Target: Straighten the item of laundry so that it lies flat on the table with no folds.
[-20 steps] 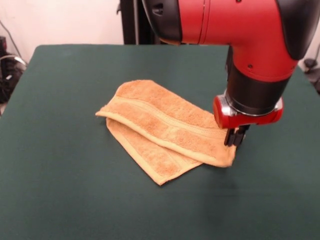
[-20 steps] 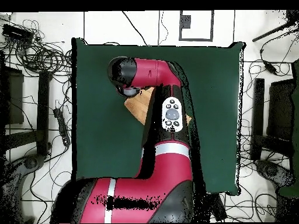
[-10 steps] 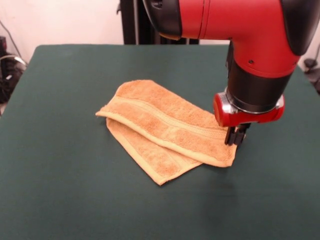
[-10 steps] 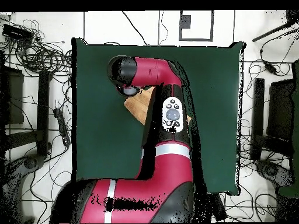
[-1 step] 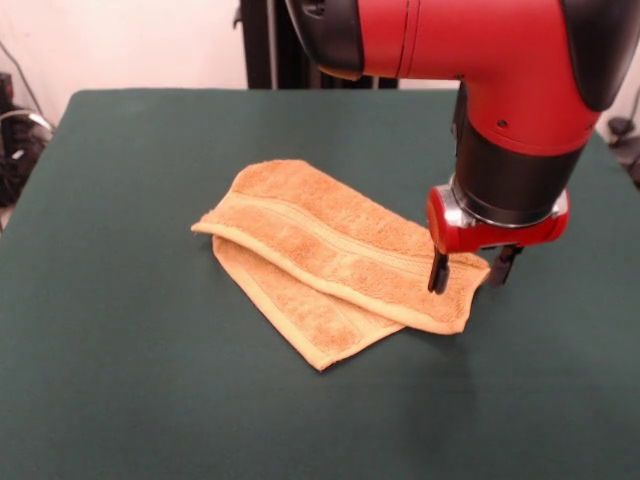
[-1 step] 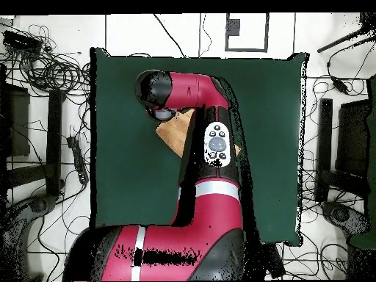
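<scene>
The item of laundry (image 5: pixel 330 260), an orange-tan towel, lies folded over itself near the middle of the dark green table (image 5: pixel 120 380); a lower layer sticks out at the front. My gripper (image 5: pixel 470 270) stands open over the towel's right corner, both fingers in the air, clear of the cloth. From overhead, only a tan patch of the towel (image 6: pixel 176 131) shows beside the red arm, which covers the gripper.
Cables and stands crowd the floor around the table (image 6: pixel 272 88) in the overhead view. A black post (image 5: pixel 262 45) rises behind the table's far edge.
The gripper, shut above the towel's right corner before, has opened; its fingers now hang apart above the corner. The towel has not moved.
</scene>
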